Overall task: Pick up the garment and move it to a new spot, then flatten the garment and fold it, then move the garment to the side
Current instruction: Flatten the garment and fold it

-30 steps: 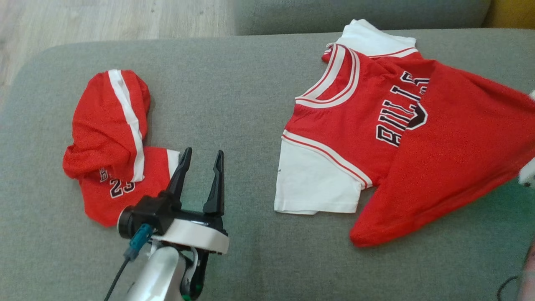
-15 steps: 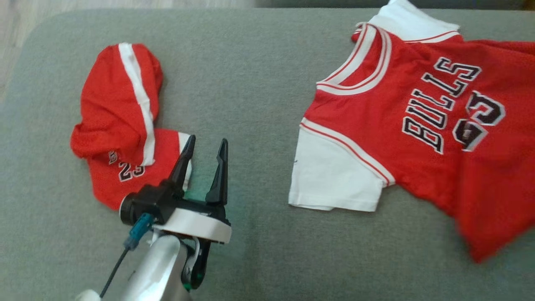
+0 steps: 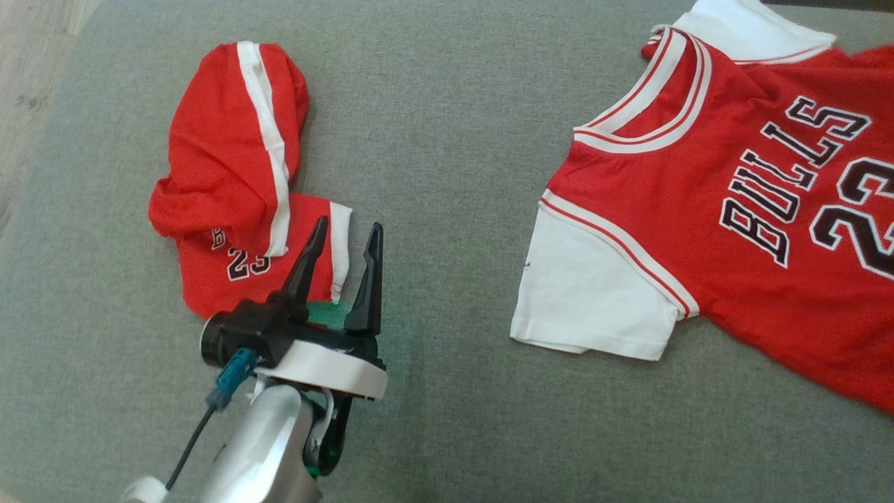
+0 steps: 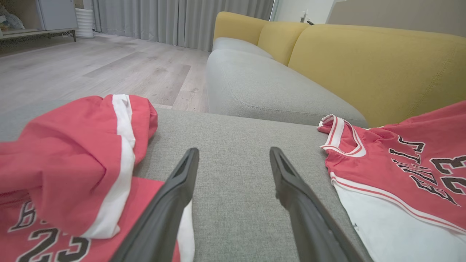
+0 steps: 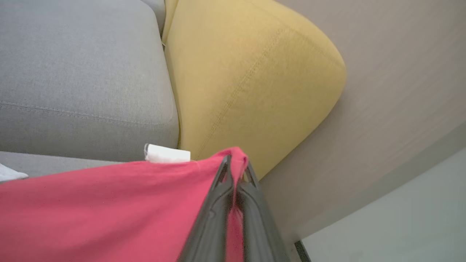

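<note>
The garment, a red jersey point(image 3: 698, 230) with white sleeves and black "BULLS 23" lettering, lies face up on the right of the grey cushion point(image 3: 447, 140) and runs past the right edge of the head view. In the right wrist view my right gripper point(image 5: 236, 164) is shut on a red edge of the jersey point(image 5: 109, 211), lifted above the cushion. My left gripper point(image 3: 348, 230) hovers open and empty at the lower left, beside the red shorts point(image 3: 230, 175). Its fingers point(image 4: 174, 193) point along the cushion between the shorts point(image 4: 72, 156) and the jersey point(image 4: 400, 182).
The crumpled red shorts with a white stripe take up the cushion's left part. Wooden floor point(image 3: 28, 84) lies past the left edge. Behind the cushion stand a grey sofa seat point(image 4: 262, 91) and yellow backrests point(image 4: 375, 65). A white tag point(image 5: 167, 153) sticks up from the jersey's edge.
The camera has shifted. The jersey's lower half, folded over the chest a second ago, has been pulled out to the right, uncovering the lettering. My left gripper stays open beside the shorts.
</note>
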